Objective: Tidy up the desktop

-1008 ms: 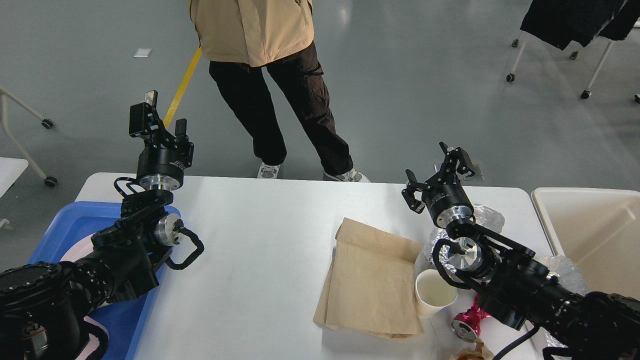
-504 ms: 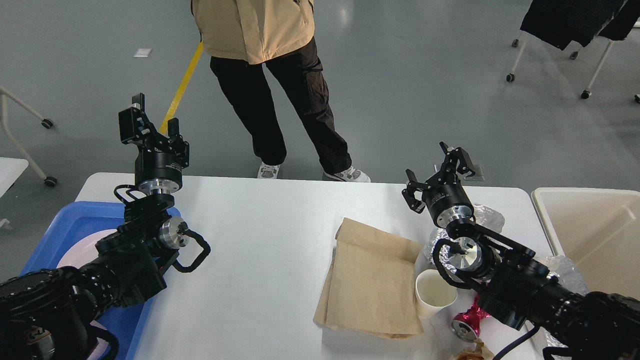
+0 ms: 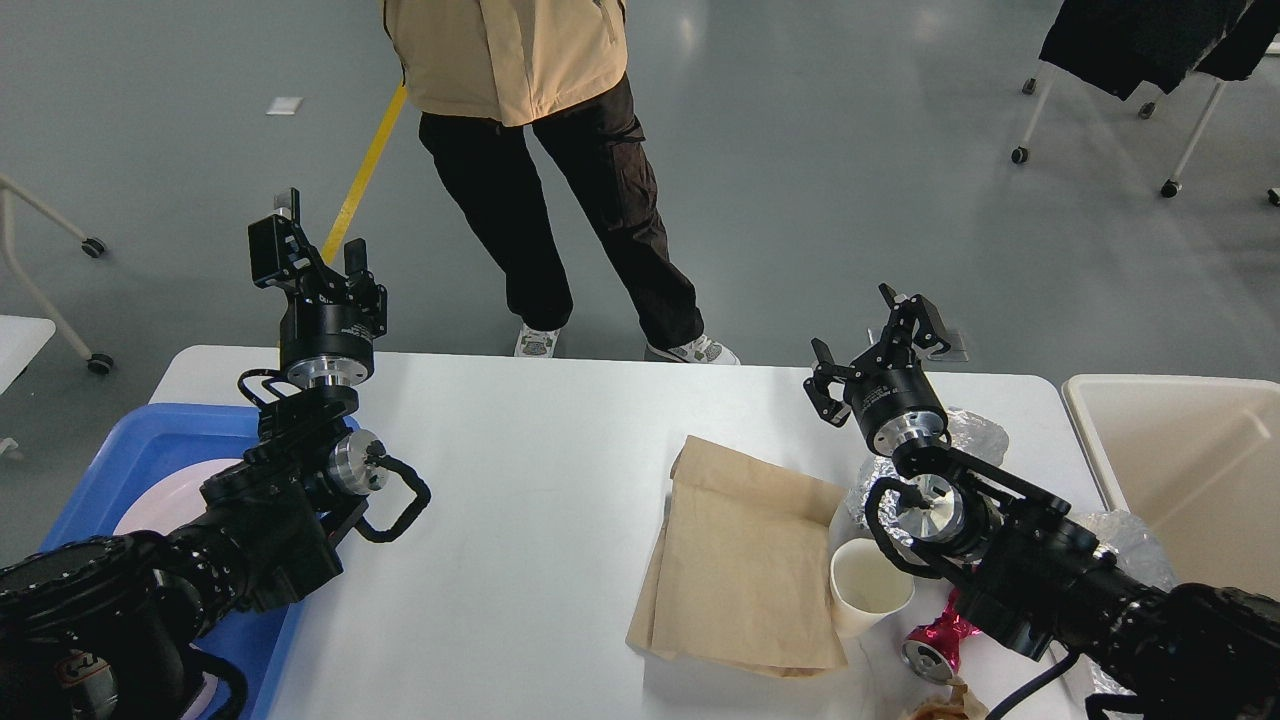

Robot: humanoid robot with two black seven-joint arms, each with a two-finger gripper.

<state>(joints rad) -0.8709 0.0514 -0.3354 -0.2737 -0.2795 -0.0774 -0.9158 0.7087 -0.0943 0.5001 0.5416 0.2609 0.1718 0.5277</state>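
On the desktop (image 3: 520, 500), a paper bag (image 3: 745, 565) lies at 5 o'clock, a cup (image 3: 868, 590) just right; both grippers, left (image 3: 308, 250) and right (image 3: 872, 345), gape.

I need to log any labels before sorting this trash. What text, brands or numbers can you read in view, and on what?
No text can be read anywhere in the head view.
The brown paper bag shows a plain face, no print.
The white paper cup is blank.
The crushed pink can may carry print, but it is too small and crumpled to read.
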